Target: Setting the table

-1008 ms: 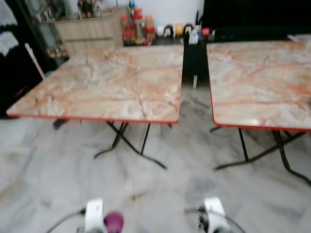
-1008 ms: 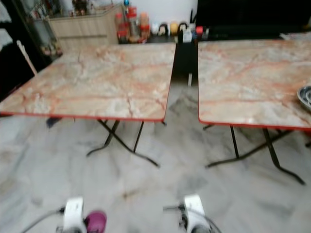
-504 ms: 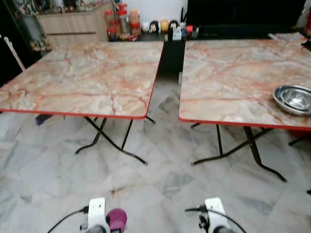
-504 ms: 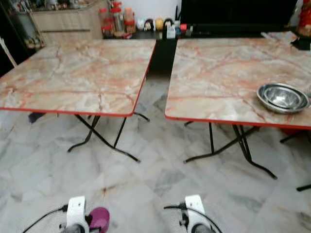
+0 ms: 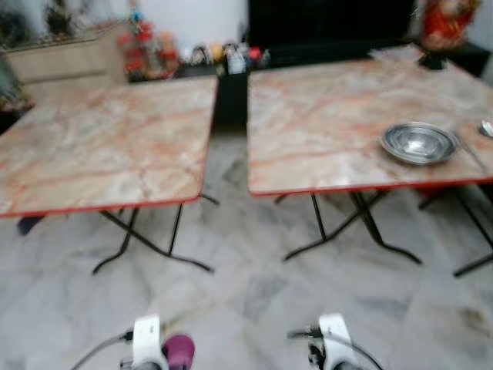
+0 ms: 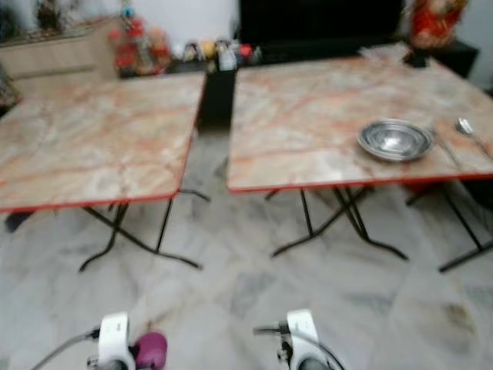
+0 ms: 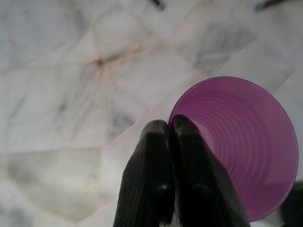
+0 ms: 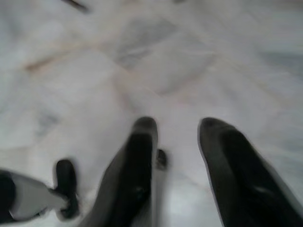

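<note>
My left gripper (image 7: 164,126) is shut on the rim of a purple plastic cup (image 7: 241,142), held high over the floor; the cup (image 5: 177,351) shows by my left wrist at the bottom of the left eye view. My right gripper (image 8: 175,124) is open with nothing between its fingers, also high over the floor. Ahead stand two marble-patterned folding tables with red edges: a bare left table (image 5: 92,146) and a right table (image 5: 323,123). On the right table sit stacked steel bowls (image 5: 420,142), with a spoon (image 6: 464,126) near its right edge.
A gap (image 5: 231,131) of marble floor runs between the tables, whose black folding legs (image 5: 347,231) spread underneath. Behind them stand a dark cabinet (image 5: 323,23), jars and bottles (image 5: 146,54), and a red figure (image 5: 439,23) at the far right. Open marble floor (image 5: 254,293) lies before me.
The camera has swung to the right: both tables have slid left in the picture, and the steel bowls and the spoon have come into view. The cup stays in my left gripper.
</note>
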You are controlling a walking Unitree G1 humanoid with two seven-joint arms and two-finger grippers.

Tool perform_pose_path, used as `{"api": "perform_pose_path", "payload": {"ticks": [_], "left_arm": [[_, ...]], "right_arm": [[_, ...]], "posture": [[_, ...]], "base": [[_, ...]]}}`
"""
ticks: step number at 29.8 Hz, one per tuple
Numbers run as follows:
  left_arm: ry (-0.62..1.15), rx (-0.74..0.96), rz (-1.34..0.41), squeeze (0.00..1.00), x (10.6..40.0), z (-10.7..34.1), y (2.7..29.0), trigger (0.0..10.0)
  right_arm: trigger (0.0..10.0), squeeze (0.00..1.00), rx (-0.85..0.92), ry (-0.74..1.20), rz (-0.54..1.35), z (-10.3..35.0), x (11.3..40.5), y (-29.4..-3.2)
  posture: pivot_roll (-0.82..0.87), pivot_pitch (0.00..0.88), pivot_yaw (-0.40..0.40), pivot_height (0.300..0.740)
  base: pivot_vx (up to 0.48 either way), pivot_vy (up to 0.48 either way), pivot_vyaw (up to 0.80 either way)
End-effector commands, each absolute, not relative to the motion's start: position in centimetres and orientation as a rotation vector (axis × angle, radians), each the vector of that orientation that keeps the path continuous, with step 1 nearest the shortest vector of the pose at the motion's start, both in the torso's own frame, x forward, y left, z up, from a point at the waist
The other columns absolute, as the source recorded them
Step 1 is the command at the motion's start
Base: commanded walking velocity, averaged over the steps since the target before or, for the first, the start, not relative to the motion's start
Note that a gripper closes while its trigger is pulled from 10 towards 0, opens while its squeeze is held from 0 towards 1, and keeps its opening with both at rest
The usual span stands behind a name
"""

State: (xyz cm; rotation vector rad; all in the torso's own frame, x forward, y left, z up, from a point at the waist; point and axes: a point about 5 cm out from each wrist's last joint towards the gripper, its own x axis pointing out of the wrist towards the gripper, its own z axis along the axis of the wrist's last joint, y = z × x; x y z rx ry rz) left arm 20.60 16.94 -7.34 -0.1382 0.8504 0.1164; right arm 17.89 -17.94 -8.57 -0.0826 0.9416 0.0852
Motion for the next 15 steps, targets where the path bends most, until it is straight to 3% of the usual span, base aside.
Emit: {"api": "perform_pose_path", "payload": {"ticks": [1, 15], "left_arm": [[0.854, -0.120, 0.153, 0.00, 20.22, -7.39, 18.46, 10.0], [0.839, -0.121, 0.136, 0.00, 20.80, -7.10, 18.13, 10.0]], "right_arm": [[10.0, 0.00, -0.060, 0.910, 0.112, -8.20, 18.89, -16.50], [10.0, 0.00, -0.055, 0.913, 0.108, -8.32, 18.64, -16.54]], "posture": [[-0.18, 0.000, 0.057, 0.740], [-0.19, 0.000, 0.061, 0.740]], "base": [[0.386, 0.000, 0.00], [0.353, 0.000, 0.00]]}}
